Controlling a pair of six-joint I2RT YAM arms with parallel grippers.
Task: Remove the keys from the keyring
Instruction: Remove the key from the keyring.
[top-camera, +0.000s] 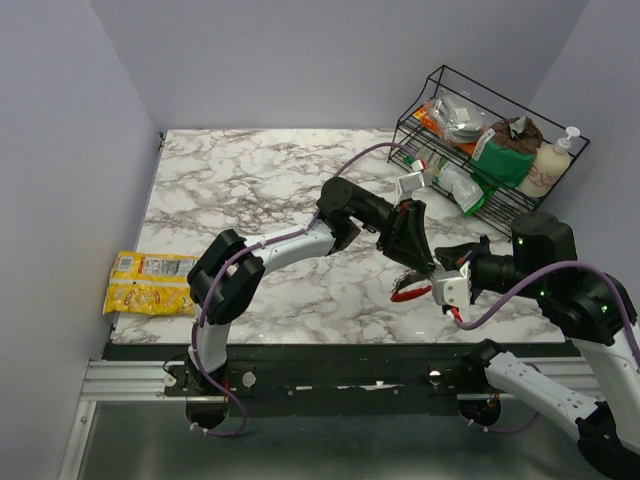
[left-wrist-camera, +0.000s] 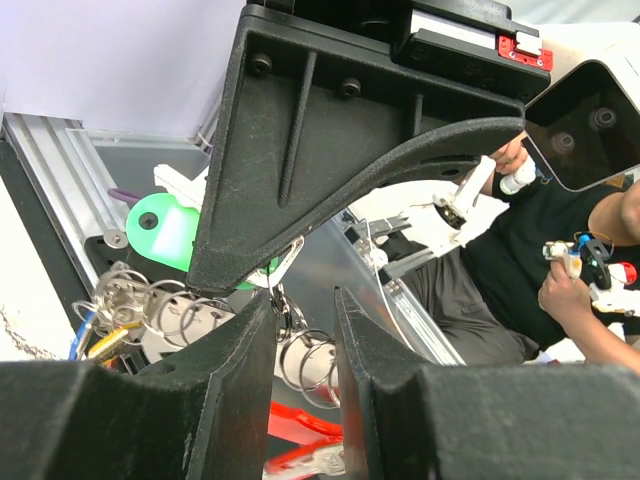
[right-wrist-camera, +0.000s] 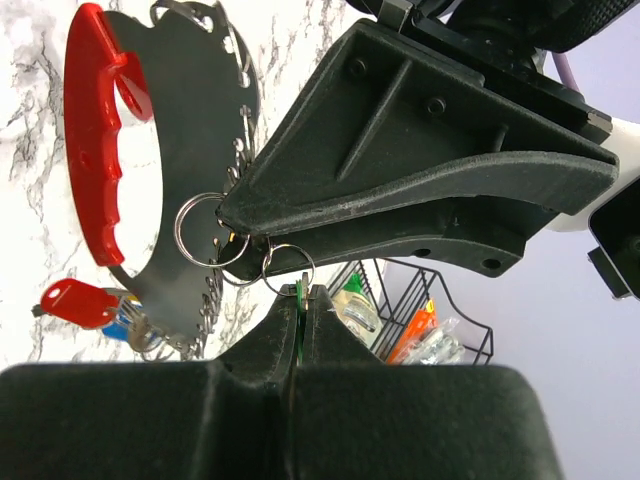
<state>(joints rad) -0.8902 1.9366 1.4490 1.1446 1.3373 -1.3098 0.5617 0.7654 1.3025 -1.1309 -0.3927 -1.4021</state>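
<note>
The green key (left-wrist-camera: 165, 230) could slip out if the right claw (right-wrist-camera: 298, 292) pulls too fast, because it only has the thin edge of the tag. A hard pull could also tug the whole keyring (right-wrist-camera: 95, 150) out of the right claw, and then it would drop on the surface (top-camera: 250, 180). The little rings (right-wrist-camera: 197, 228) are bunched together, so the wrong one might catch and get stuck.

The right claw is squeezed tight on the green key. The left claw is almost closed too. It looks like it pinches nothing yet, but I can't be fully sure. The two claws are very close, almost tip to tip. The keyring hangs off the green key in the right claw, with its red part on the far side from both claws. A red key (right-wrist-camera: 72, 300) and a blue key (right-wrist-camera: 122, 327) hang at the keyring's low end, off to the side of the right claw
</note>
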